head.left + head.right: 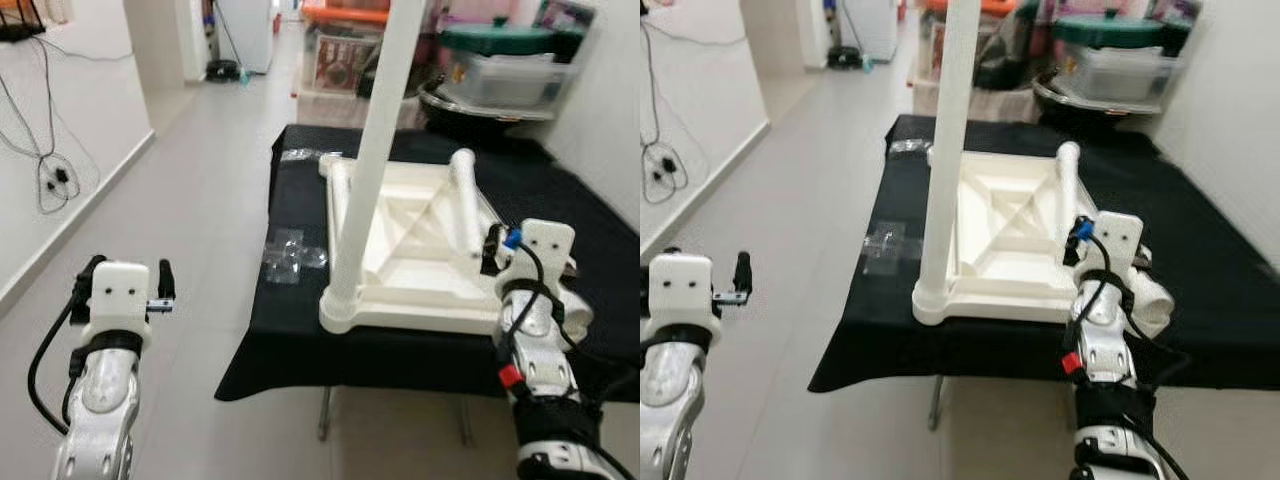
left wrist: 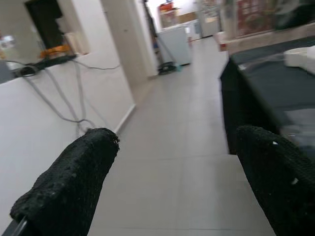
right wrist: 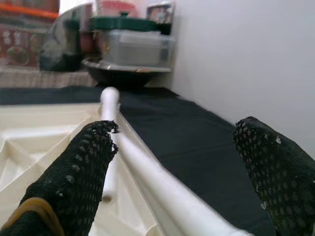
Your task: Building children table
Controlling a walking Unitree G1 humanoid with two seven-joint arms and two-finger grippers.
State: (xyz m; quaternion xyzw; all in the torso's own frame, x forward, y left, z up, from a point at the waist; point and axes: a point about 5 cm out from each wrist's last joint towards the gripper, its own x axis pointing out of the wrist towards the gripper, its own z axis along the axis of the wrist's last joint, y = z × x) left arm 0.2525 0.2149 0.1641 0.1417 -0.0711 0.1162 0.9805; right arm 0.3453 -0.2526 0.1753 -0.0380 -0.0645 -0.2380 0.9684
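Right gripper [image 3: 172, 162], fingers apart, above loose leg [image 3: 147, 182]. Leg: light rigid smooth plastic; grasp mid-shaft. Tabletop [image 1: 400, 240] at 12 o'clock. Left gripper [image 2: 167, 182] apart, idle.

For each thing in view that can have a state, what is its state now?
Tabletop: upside down on the black cloth.
Near-left leg: upright in its corner socket.
Loose leg: lying across the tabletop.
Left gripper: open, over the floor, holding nothing.
Right gripper: open, fingers above the loose leg.
Green-lidded box: lid on.
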